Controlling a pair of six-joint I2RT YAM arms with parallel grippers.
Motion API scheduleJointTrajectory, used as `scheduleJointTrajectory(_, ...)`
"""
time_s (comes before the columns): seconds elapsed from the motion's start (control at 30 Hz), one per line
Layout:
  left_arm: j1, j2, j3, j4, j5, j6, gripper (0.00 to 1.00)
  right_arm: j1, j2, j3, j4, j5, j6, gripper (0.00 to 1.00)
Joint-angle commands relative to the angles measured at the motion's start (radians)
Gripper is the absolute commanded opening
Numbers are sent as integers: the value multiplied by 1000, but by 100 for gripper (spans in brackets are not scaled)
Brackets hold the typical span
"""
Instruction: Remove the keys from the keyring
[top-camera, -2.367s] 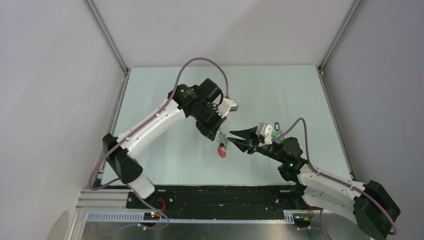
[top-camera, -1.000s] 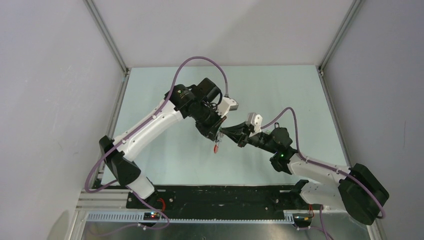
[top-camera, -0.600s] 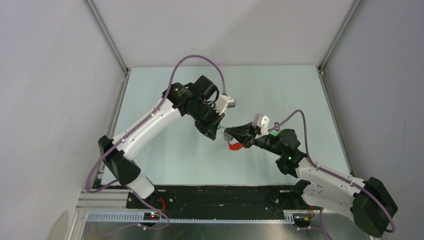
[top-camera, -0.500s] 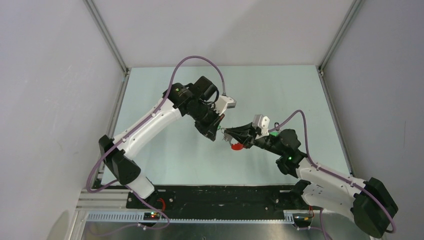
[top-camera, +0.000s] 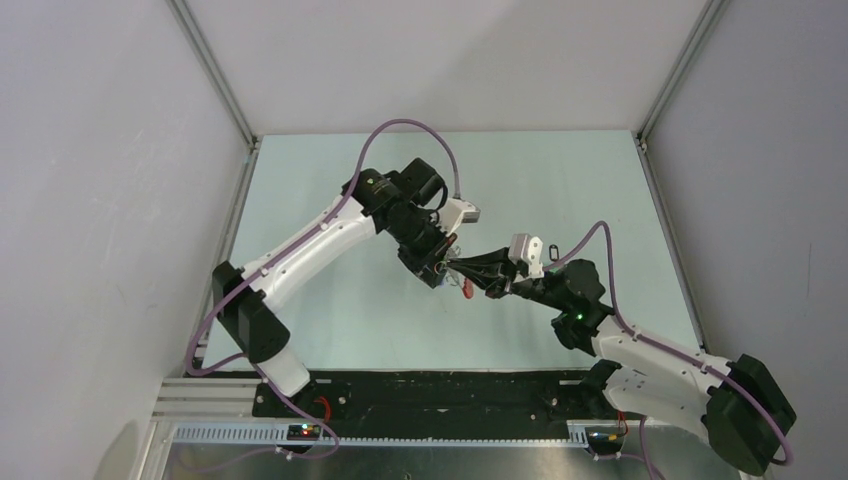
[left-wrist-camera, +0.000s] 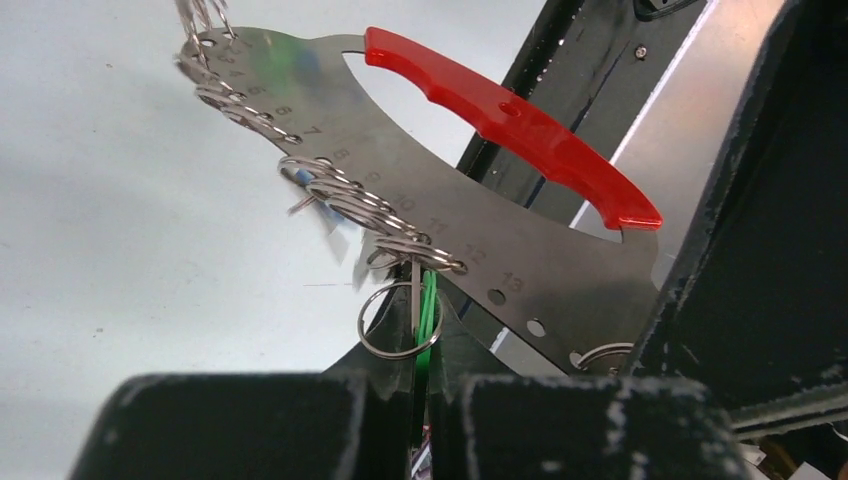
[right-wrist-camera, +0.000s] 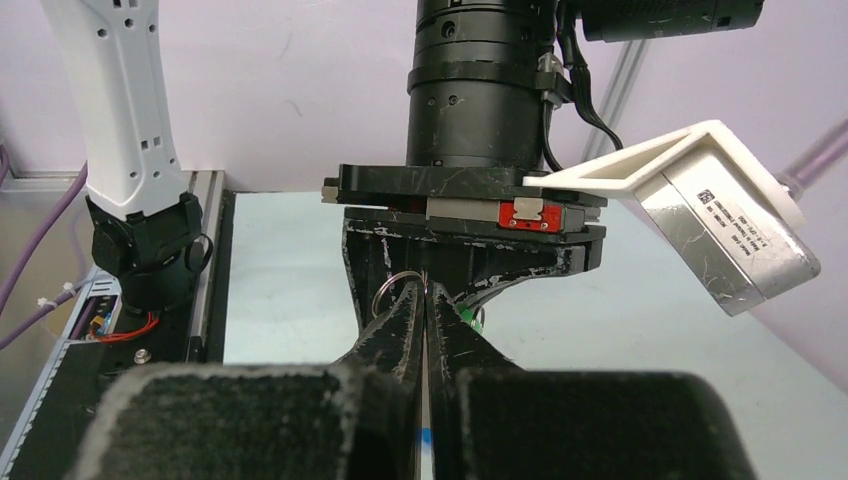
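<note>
The keyring hangs in the air between my two grippers over the middle of the table. In the left wrist view it is a grey numbered metal plate (left-wrist-camera: 480, 270) with a red loop handle (left-wrist-camera: 510, 120) and several silver rings (left-wrist-camera: 350, 205) along its edge. My left gripper (left-wrist-camera: 424, 312) is shut on a green key (left-wrist-camera: 429, 315) that hangs on one ring (left-wrist-camera: 398, 322). My right gripper (right-wrist-camera: 425, 296) is shut on the thin plate, seen edge-on, with a ring (right-wrist-camera: 392, 288) beside its tips. From above, both gripper tips meet (top-camera: 452, 268) beside the red loop (top-camera: 467, 288).
A black oval clip bunch (top-camera: 541, 250) lies on the pale green table (top-camera: 330, 310) just behind the right wrist. Grey walls and aluminium posts (top-camera: 212, 72) enclose the table. A black rail (top-camera: 440, 392) runs along the near edge.
Both grippers have shifted slightly and the right one has closed. The red loop has turned and shows smaller between the tips than half a second ago.
</note>
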Motion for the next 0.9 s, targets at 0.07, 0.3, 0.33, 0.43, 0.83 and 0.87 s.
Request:
scheduleJointTrajectory(0.07, 60, -55, -31, 70, -46, -18, 0, -4, -113, 28, -106, 60, -7, 0)
scheduleJointTrajectory(0.3, 73, -35, -68, 261, -151, -65, 0, -29, -275, 28, -356, 448, -9, 0)
scheduleJointTrajectory(0.33, 74, -28, -78, 282, -150, -67, 0, -42, -308, 28, -399, 535, -7, 0)
scheduleJointTrajectory(0.43, 70, 22, -86, 390, -112, -136, 0, -81, -379, 28, -453, 677, 7, 0)
scheduleJointTrajectory(0.83, -120, 403, 96, 769, -28, -352, 0, -226, -545, 102, -457, 1052, -12, 0)
scheduleJointTrajectory(0.87, -128, 429, 112, 803, -15, -377, 0, -227, -550, 106, -454, 1055, -16, 0)
